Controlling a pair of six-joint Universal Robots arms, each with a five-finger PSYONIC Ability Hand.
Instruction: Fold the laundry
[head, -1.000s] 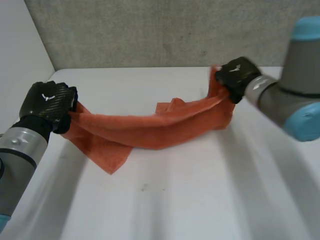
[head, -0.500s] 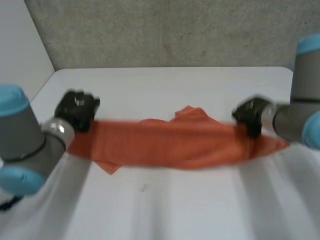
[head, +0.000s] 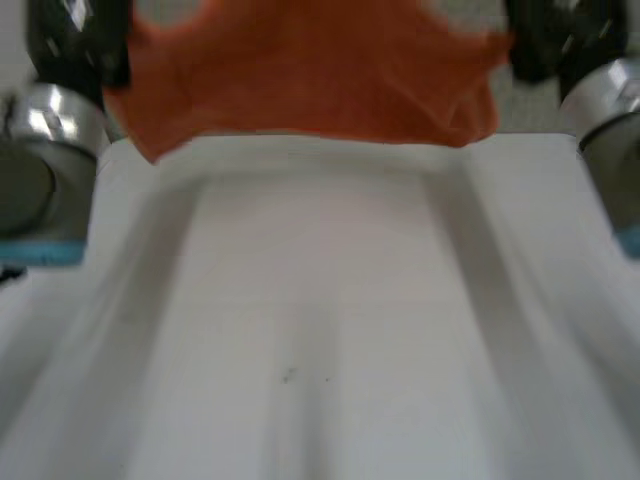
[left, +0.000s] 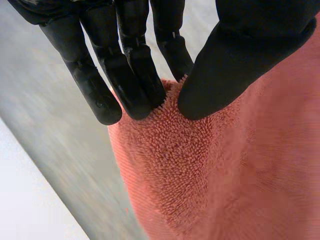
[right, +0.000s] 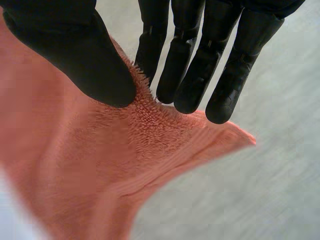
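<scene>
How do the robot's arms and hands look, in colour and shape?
The left hand and right hand are matte black, with segmented fingers and a broad smooth thumb. The left arm and right arm are grey, each with a shiny silver wrist ring and a light-blue cap.

I work over a white table (head: 320, 300) with a smooth, matte top, softly and evenly lit without glare. A small dark speck (head: 288, 375) marks the table around its middle, a little toward the near side. Just beyond the table's far edge I see a dull grey wall (head: 528, 108).
</scene>
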